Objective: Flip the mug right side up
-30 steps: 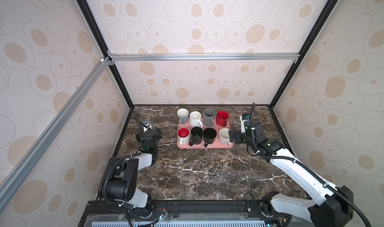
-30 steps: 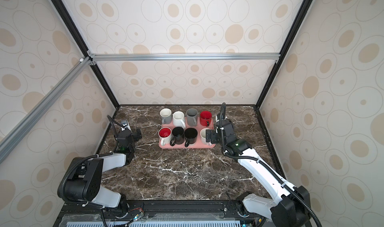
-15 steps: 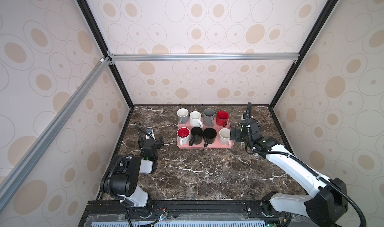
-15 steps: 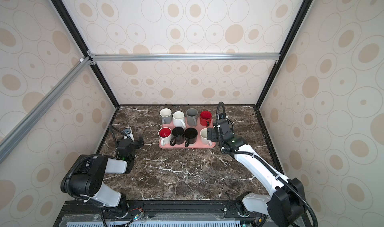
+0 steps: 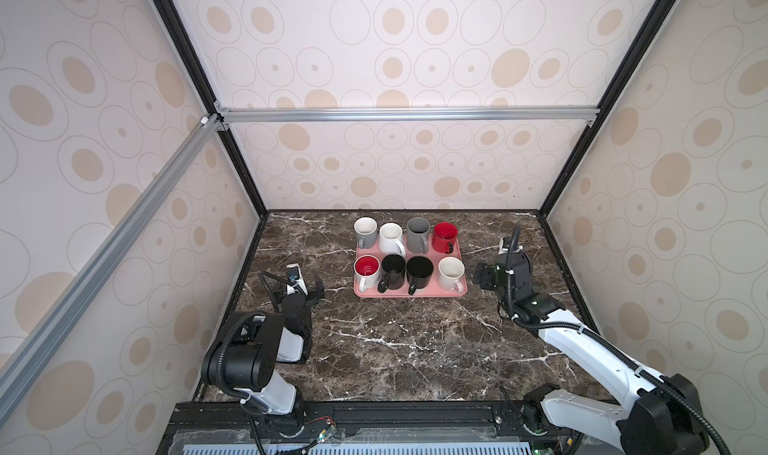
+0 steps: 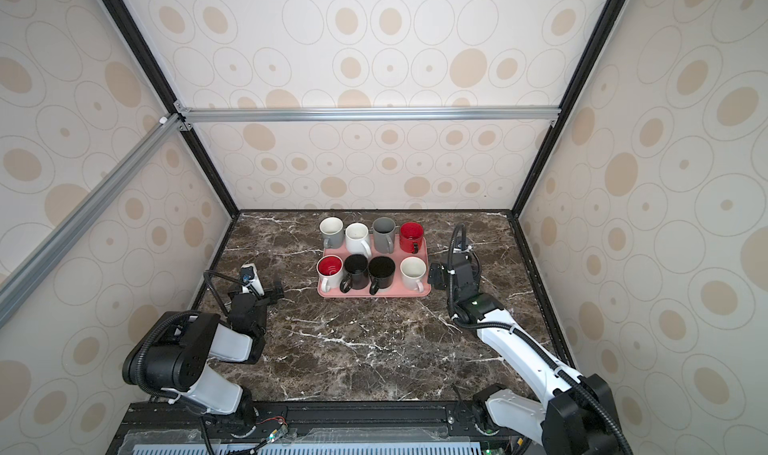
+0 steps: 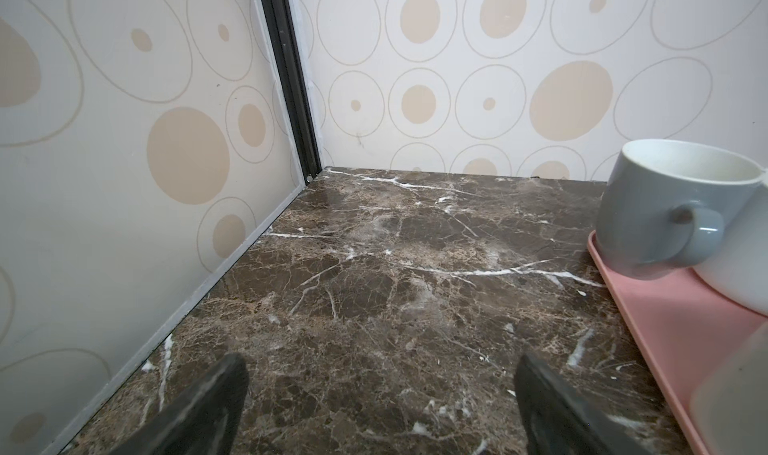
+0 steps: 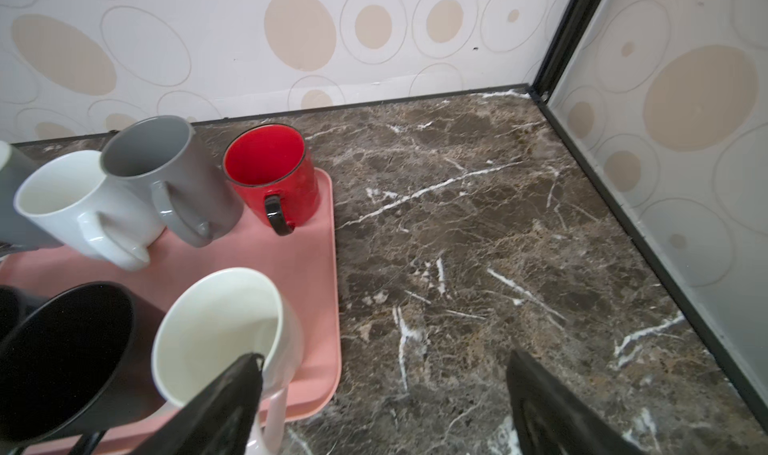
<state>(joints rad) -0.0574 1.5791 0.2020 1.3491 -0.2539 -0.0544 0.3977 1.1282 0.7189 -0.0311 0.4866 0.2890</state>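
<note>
Pink tray [image 5: 432,294] bearing eight mugs sits toward the back of a dark, white-veined marble worktop [image 5: 395,340], between circle-patterned walls [image 5: 415,170]. Every mug stands mouth up, in two rows of four.

Along the back, from the left, are a grey mug with a white inside [image 5: 365,230], a white mug [image 5: 390,239], an all-grey mug [image 5: 417,236] and a red mug [image 5: 444,236] with a black handle. Along the front are a white mug with a red inside [image 5: 366,271], a black mug [image 5: 393,272], a second black mug [image 5: 419,273] and the cream mug [image 5: 451,274]. The cream mug stands upright at the tray's front right corner, its handle turned toward the front of the worktop.

The right pincer [image 8: 384,361] hangs just beside the tray's right edge, level with the cream mug. Its jaws are spread wide and hold nothing, with the cream mug's edge, the tray's rim and bare marble showing between them. Its wrist camera shows one finger [image 8: 216,411] overlapping the cream mug's rim, though whether the two touch cannot be told.

The left pincer [image 7: 380,369] is over bare worktop to the left of the tray and apart from it. Its jaws are likewise wide apart and empty, pointing toward the back left corner of the enclosure.
</note>
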